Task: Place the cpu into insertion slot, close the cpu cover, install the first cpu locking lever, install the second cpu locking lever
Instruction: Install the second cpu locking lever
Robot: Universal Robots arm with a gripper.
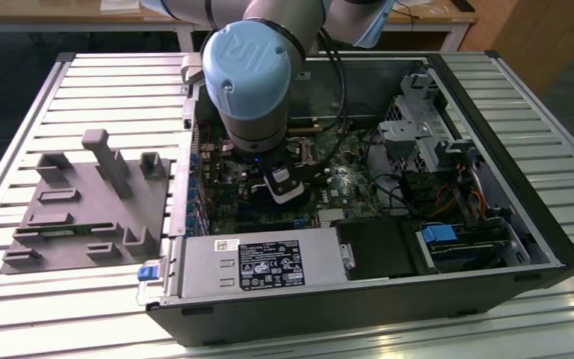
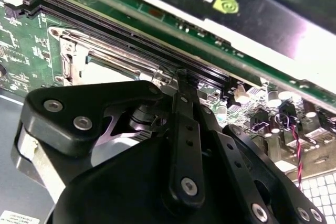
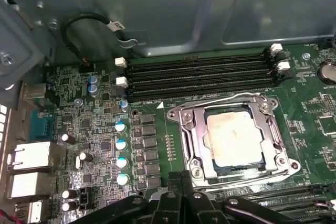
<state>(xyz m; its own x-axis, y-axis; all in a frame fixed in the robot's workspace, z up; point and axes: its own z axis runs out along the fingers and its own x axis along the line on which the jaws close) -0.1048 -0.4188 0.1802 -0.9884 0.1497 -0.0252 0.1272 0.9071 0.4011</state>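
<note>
The cpu [image 3: 233,140], a square chip with a pale silver top, lies in the insertion slot [image 3: 195,170] on the green board. The cpu cover [image 3: 274,136], a metal frame, lies flat around it, and the chip shows through its window. Thin wire levers run along two sides of the socket, one by the memory slots [image 3: 220,99] and one on the opposite side [image 3: 247,181]. My gripper [image 3: 181,176] is shut, its black fingertips together just off the socket's corner. In the second wrist view the gripper [image 2: 178,74] points at the cover's edge [image 2: 121,53]. In the exterior view the gripper [image 1: 285,196] is down inside the case.
Long black memory slots [image 3: 199,74] lie beside the socket, and a graphics card [image 2: 236,3] stands behind them. The open computer case holds a power supply [image 1: 257,265], a drive cage [image 1: 427,134] and cables. A grey fixture plate [image 1: 87,202] lies at the exterior view's left.
</note>
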